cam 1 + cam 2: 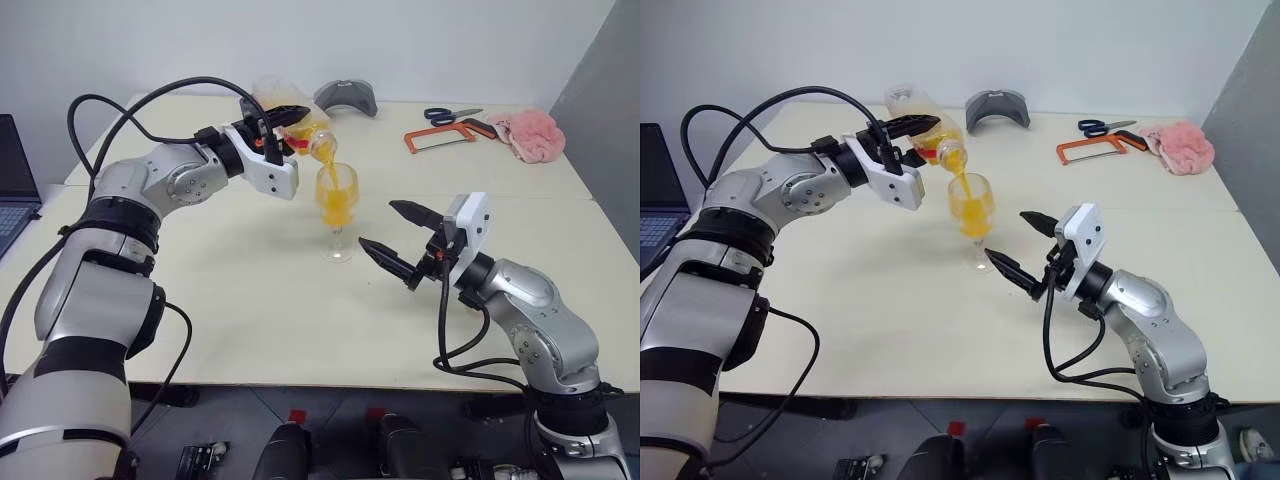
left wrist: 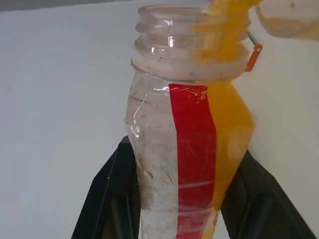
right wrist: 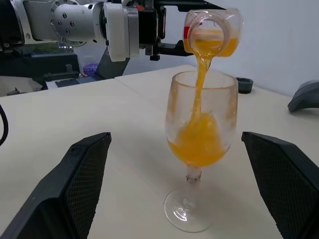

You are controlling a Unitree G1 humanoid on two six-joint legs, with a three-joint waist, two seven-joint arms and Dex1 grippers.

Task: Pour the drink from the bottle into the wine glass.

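My left gripper (image 1: 300, 127) is shut on the bottle (image 1: 318, 142), a clear plastic one with a red label strip (image 2: 192, 159) and no cap on its neck. The bottle is tipped mouth-down over the wine glass (image 1: 337, 200), which stands upright in the middle of the table. A stream of the orange drink (image 3: 201, 74) runs from the mouth into the bowl, where the drink (image 3: 199, 144) fills the lower part. My right gripper (image 1: 377, 224) hangs open just to the right of the glass, level with its stem. Its fingers point toward the glass, clear of it.
The cream table (image 1: 250, 310) carries blue scissors (image 1: 450, 114), an orange-framed hacksaw (image 1: 445, 137) and a pink cloth (image 1: 532, 133) at the back right. A grey curved object (image 1: 347, 98) lies behind the bottle. A laptop (image 1: 12, 190) sits at the far left.
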